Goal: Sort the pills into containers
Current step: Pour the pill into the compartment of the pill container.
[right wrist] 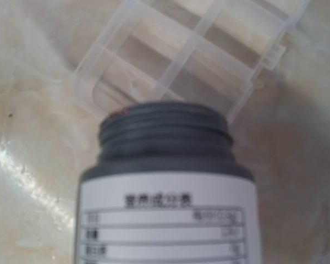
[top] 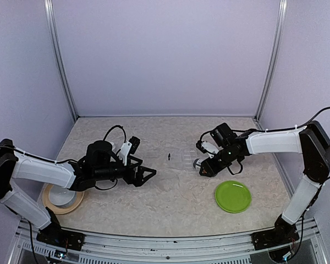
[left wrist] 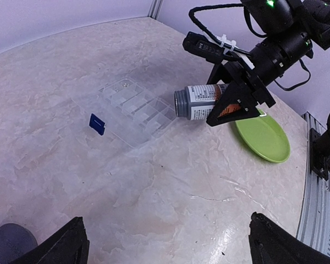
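Closest to the lens, the bottle [right wrist: 165, 192] is filling your right wrist view, lying sideways with its gray ridged neck pointing at the clear compartment tray [right wrist: 209, 60]. Your right hand [left wrist: 225, 104] is gripping it around the label, jaws partly closed on its body, and bringing its neck right to the tray's edge. Your left hand [left wrist: 165, 250] is hovering well above the table, jaws spread fully and carrying nothing. A small blue piece [left wrist: 97, 124] is sitting at the tray's left end. The small vial is not showing anywhere.

You are risking a spill. If that neck is open, tipping with it short of the tray would send pills rolling away, and a nudge could shove the light tray aside.

The beige marbled surface [top: 170, 214] is also carrying a green plate [top: 232, 196] and a bowl [top: 62, 193] on a tan plate [top: 77, 205], with pale lilac walls [top: 165, 55] closing it in.
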{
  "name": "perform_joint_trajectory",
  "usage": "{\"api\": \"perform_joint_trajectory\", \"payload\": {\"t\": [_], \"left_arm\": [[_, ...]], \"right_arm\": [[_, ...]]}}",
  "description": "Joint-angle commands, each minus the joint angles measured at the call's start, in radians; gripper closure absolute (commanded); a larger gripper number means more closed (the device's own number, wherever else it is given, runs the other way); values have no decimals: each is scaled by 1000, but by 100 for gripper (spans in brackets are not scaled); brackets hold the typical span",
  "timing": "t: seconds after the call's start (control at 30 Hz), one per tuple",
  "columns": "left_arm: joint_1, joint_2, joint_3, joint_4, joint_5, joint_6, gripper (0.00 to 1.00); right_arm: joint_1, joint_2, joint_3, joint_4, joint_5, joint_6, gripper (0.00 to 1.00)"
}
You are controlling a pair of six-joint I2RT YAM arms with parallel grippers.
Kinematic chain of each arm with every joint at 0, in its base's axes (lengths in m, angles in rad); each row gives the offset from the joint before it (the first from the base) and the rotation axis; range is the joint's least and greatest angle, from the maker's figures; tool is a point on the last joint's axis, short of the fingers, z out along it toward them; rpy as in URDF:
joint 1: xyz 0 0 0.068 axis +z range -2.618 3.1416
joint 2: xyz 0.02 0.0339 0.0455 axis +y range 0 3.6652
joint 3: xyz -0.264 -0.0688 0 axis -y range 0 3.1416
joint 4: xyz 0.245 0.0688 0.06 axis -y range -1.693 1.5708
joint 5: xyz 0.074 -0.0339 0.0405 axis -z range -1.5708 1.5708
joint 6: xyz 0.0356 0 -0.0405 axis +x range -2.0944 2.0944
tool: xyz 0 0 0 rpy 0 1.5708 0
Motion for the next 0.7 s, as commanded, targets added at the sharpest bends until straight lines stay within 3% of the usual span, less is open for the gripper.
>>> {"api": "perform_joint_trajectory", "payload": {"t": [0.0,0.67], "left_arm": [[-3,9,9,20,13,4,1],[-5,9,10,18,12,5,1]], "right_arm": [[-14,13,29,-23,-18,-10,100],[-22,30,57,-59,-27,-15,100]]}}
